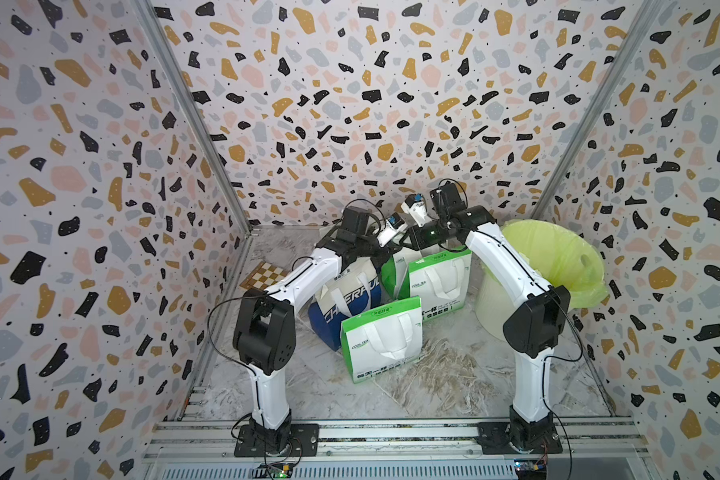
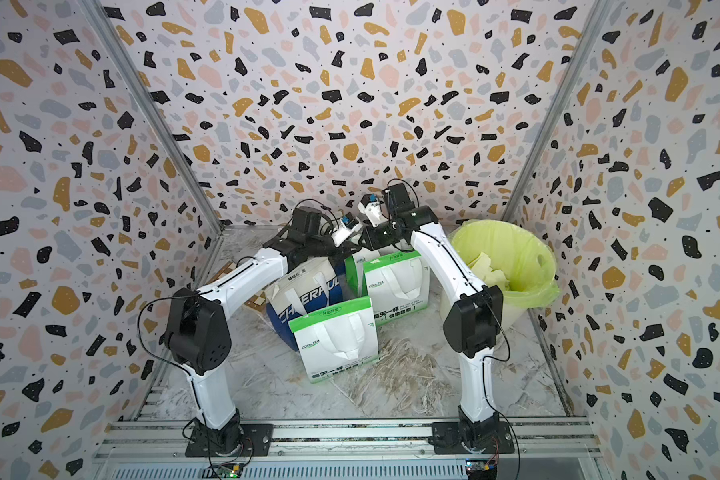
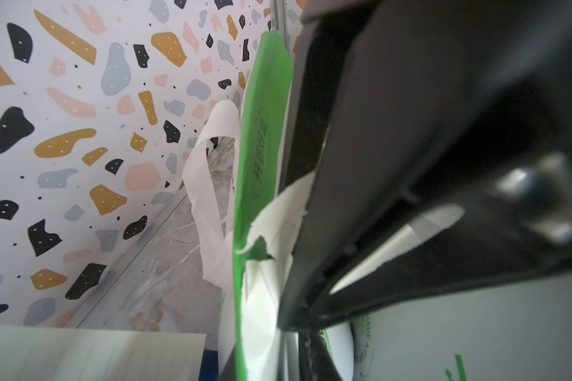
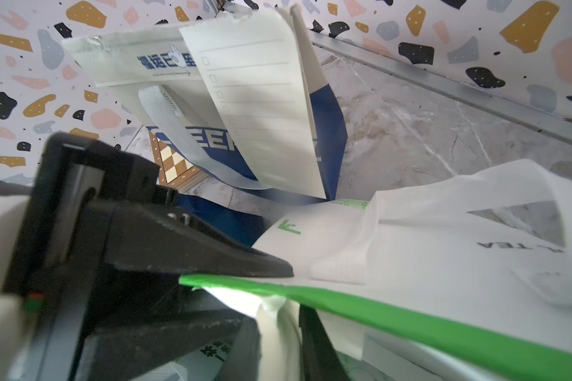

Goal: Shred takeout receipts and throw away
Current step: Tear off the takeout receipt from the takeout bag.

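**Two claws meet at the green rim of a bag**

In both top views the two arms lean in and meet in the middle of the frame, above the bags at the back. Their black parts hide the claw tips there.

In the left wrist view the left claw point(image 3: 306, 306) fills the right side of the frame. Its gap is narrow and a white strip point(image 3: 393, 245) shows in it. I cannot tell if the strip is held. A torn scrap point(image 3: 278, 214) of white paper hangs on the green rim in the middle. The bag's white ribbon handle point(image 3: 208, 198) loops just beside it.

In the right wrist view the right claw point(image 4: 271, 300) comes in from the left of the frame. Its two fingers stand a little apart, one on each side of the green rim of a green-and-white bag point(image 4: 327, 237). White paper sits in the gap too. I cannot tell if the claw is pinching.

A whole takeout receipt point(image 4: 255, 99), with lines and little boxes, hangs on the blue-and-white bag point(image 4: 331, 132) in the upper middle of that view. This bag stands just beside the green one.

Torn pieces point(image 2: 489, 270) lie in the bin point(image 2: 516, 241) at the right of a top view, and the right arm crosses in front of it. A front bag point(image 1: 381, 340) stands in the lower middle. A checkered board point(image 1: 262, 276) lies on the floor, partly behind the left arm.
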Robot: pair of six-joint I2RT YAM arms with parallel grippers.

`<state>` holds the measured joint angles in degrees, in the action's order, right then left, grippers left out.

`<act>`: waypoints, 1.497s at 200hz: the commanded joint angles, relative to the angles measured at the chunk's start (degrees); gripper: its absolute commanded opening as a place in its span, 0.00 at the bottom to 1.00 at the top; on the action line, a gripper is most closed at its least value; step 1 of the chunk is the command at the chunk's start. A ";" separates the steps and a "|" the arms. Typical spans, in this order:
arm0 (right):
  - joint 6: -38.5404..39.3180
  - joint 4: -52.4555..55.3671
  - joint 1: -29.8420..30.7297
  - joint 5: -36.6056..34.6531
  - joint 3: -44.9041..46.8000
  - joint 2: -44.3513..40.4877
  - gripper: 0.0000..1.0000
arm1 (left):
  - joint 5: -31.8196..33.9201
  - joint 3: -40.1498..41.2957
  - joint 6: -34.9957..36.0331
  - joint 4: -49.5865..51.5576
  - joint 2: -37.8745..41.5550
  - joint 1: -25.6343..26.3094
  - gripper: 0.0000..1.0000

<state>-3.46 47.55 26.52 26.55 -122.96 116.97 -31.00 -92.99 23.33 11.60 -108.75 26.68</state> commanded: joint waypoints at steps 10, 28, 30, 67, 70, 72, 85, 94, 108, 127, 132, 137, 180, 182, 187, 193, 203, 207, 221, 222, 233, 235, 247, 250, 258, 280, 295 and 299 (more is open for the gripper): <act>-0.32 -3.24 0.81 2.11 -0.58 -2.51 0.11 | -2.11 3.79 1.34 1.84 1.28 0.66 0.40; -0.37 -3.64 0.85 2.46 -0.31 -2.70 0.03 | -1.31 4.91 2.19 1.97 2.25 0.57 0.45; -0.33 -3.61 0.82 2.35 -0.28 -2.77 0.03 | -1.20 5.01 2.34 1.90 2.36 0.59 0.45; -0.49 -3.74 0.81 1.94 0.27 -3.76 0.00 | -0.45 5.93 2.79 2.04 2.98 0.31 0.43; -0.48 -3.75 0.81 2.01 0.31 -3.86 0.00 | -0.53 5.96 2.73 2.04 2.93 0.24 0.43; -0.47 -3.71 0.81 1.99 0.38 -3.94 0.00 | -0.54 5.91 2.70 2.03 2.93 0.27 0.42; -0.15 -3.38 0.85 1.99 0.30 -4.39 0.00 | -0.23 5.97 2.14 1.66 2.76 0.05 0.40; -0.02 -2.88 0.81 2.00 0.29 -4.59 0.00 | -0.33 6.17 1.57 1.15 2.79 -0.21 0.38; 0.18 -2.48 0.64 2.37 0.44 -4.90 0.00 | -0.58 7.03 -0.07 -0.55 2.99 -0.73 0.36; -0.21 -3.01 0.15 3.27 1.25 -5.75 0.00 | -1.64 8.75 -2.14 -4.14 3.62 -1.61 0.32; -0.62 -3.56 -0.04 3.79 1.74 -6.16 0.00 | -1.90 9.02 -2.51 -4.67 3.72 -1.78 0.31; -1.05 -4.25 -0.27 4.43 2.27 -6.46 0.00 | -1.91 9.18 -2.58 -4.95 3.78 -1.84 0.30; -4.92 -9.62 -1.47 10.76 6.27 -9.52 0.00 | -2.13 9.46 -4.06 -6.47 2.58 -1.87 0.19; -5.07 -9.79 -1.54 10.97 6.40 -9.69 0.00 | -2.09 9.48 -4.12 -6.53 2.51 -1.89 0.19; -5.42 -10.13 -1.57 11.50 6.56 -9.93 0.00 | -2.13 9.50 -4.33 -6.73 2.33 -1.85 0.18; -5.77 -10.55 -1.73 12.29 6.81 -10.15 0.00 | -2.12 9.65 -4.60 -6.91 2.17 -1.89 0.17; -6.31 -10.94 -1.96 13.37 6.94 -10.45 0.00 | -2.02 9.72 -5.12 -7.19 1.96 -1.89 0.15; -6.37 -10.85 -2.00 13.50 6.87 -10.52 0.00 | -2.07 9.84 -5.30 -7.41 1.92 -1.85 0.14; -6.23 -10.29 -2.05 12.90 6.84 -10.78 0.00 | -2.01 10.21 -5.97 -8.02 1.96 -1.83 0.12; -6.26 -10.25 -2.02 12.82 6.76 -10.79 0.00 | -2.03 10.25 -5.99 -8.05 1.96 -1.86 0.12; -6.14 -9.80 -2.17 11.35 6.77 -11.31 0.00 | -2.04 10.57 -6.43 -8.79 2.09 -1.88 0.11; -6.19 -9.77 -2.22 11.10 6.83 -11.49 0.00 | -1.91 10.69 -6.47 -8.90 2.13 -1.89 0.11; -6.58 -10.02 -2.57 9.91 7.27 -12.22 0.00 | -1.84 10.71 -6.73 -9.13 2.17 -1.89 0.09; -6.68 -10.09 -2.65 9.62 7.29 -12.42 0.00 | -1.74 10.61 -6.77 -9.13 2.14 -1.89 0.09; -7.11 -10.28 -3.03 8.67 7.52 -12.93 0.00 | -1.77 10.54 -6.89 -9.13 2.15 -1.83 0.08; -8.43 -11.76 -4.16 7.05 8.50 -14.74 0.00 | -1.60 10.37 -7.08 -9.20 2.14 -1.88 0.07; -9.09 -13.15 -4.80 6.84 9.76 -16.07 0.00 | -1.41 10.53 -7.53 -9.56 2.23 -1.86 0.06; -9.05 -13.18 -4.89 6.85 9.87 -16.20 0.00 | -1.41 10.50 -7.67 -9.65 2.24 -1.89 0.06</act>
<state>-10.98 37.06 22.83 34.61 -114.04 105.32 -32.27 -84.36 17.02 1.13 -105.45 25.12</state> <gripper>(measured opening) 0.046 0.065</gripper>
